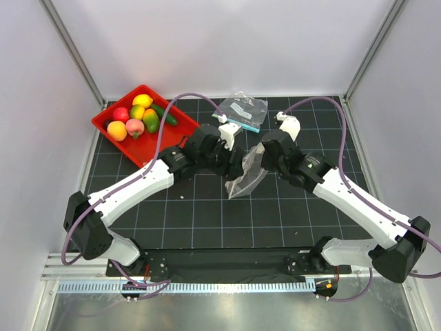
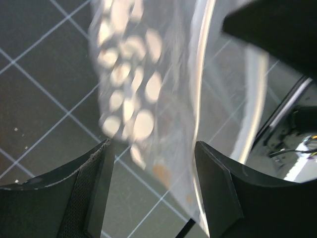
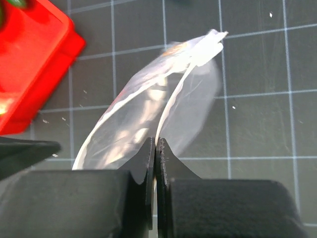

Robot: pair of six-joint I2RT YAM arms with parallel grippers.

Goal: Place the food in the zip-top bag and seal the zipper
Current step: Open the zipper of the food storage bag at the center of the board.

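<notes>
Counter (image 1: 207,221): black mat, pale grid lines. Plain white walls (image 1: 227,41) stand along the far, left and right edges. Grey metal posts (image 1: 74,52) at both far corners. Pale slotted strip (image 1: 227,286) along the near edge, brushed metal sheet (image 1: 227,314) beyond it. Lighting even and diffuse.

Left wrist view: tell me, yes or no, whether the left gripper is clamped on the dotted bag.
No: the left gripper is open, its fingers wide apart, with the zip-top bag seen in the gap.
</notes>
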